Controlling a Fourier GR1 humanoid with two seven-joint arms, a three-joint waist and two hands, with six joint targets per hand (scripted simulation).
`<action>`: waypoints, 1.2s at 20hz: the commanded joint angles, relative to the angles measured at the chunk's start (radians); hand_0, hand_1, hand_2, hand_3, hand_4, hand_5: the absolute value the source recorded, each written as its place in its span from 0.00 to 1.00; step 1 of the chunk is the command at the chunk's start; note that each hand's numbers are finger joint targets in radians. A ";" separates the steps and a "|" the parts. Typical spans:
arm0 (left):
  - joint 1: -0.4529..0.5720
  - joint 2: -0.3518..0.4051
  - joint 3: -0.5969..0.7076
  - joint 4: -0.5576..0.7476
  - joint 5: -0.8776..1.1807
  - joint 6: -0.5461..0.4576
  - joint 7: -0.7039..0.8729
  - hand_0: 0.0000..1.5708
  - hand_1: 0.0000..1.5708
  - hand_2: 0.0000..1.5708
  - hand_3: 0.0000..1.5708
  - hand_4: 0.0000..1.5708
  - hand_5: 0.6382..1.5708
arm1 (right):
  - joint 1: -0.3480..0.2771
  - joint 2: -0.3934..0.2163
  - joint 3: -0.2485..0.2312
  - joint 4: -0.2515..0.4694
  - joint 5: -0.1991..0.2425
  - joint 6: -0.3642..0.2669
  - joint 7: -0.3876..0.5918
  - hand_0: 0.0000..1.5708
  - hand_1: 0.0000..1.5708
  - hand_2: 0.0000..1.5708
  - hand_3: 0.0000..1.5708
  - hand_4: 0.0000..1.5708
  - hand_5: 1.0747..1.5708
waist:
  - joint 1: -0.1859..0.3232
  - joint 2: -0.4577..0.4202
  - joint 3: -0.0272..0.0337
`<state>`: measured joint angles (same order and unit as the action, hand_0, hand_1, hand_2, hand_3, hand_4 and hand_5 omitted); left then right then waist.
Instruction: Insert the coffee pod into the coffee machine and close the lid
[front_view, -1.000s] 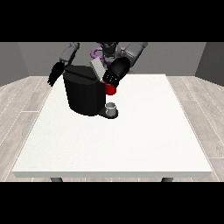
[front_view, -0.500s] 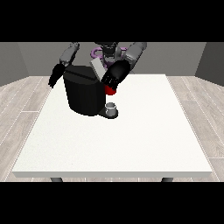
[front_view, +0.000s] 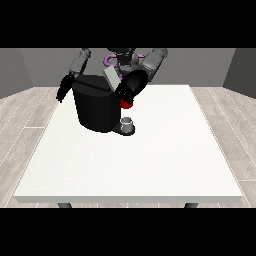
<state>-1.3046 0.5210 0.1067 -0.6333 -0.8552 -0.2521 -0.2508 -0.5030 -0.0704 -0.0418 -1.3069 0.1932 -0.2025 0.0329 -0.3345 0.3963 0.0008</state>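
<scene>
At the coffee machine (front_view: 97, 107), the hand at the view's right (front_view: 131, 87) hovers over a red thing at the machine (front_view: 127, 103); whether its fingers grasp anything I cannot tell. The red thing is the pod, and the lid (front_view: 112, 79) looks raised, so closing seems left. Beside the machine's far side, the hand at the view's left (front_view: 64, 91) hangs, grip unreadable.

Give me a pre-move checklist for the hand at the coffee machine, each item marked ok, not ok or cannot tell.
1. Black box-shaped coffee machine stands upright on the large white table: ok.
2. Grey lid flap on the machine's top is raised, not closed: not ok for the finished task.
3. The hand at the view's right is at the machine's front upper edge, just above a red thing at the machine: ok.
4. Whether that hand holds the red coffee pod: cannot tell.
5. A small grey thing sits at the machine's base; it is a cup, not the pod: ok.
6. The hand at the view's left hangs beside the machine, apart from the lid: ok.
</scene>
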 joint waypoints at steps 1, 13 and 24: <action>0.000 0.032 -0.019 -0.014 -0.031 0.027 -0.045 0.66 0.66 0.67 0.47 0.00 1.00 | 0.018 -0.020 -0.019 0.022 -0.011 0.012 -0.060 0.00 0.00 0.00 0.00 0.09 1.00 | 0.009 0.025 -0.0003; -0.015 0.027 -0.002 0.010 -0.056 0.073 -0.026 0.00 0.00 0.35 0.29 0.00 1.00 | -0.016 -0.031 -0.008 0.016 0.014 0.011 -0.011 0.00 0.00 0.00 0.00 0.10 1.00 | -0.004 0.019 -0.0006; 0.122 -0.062 -0.037 -0.016 -0.058 0.021 -0.001 0.00 0.00 0.00 0.00 0.00 1.00 | 0.114 -0.014 -0.067 0.131 -0.040 0.009 -0.052 0.00 0.00 0.00 0.00 0.00 1.00 | 0.124 -0.170 -0.0002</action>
<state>-1.2358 0.5025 0.0812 -0.6385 -0.9162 -0.2170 -0.2694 -0.4442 -0.0922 -0.0928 -1.2192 0.1728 -0.1988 0.0010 -0.2569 0.3025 0.0009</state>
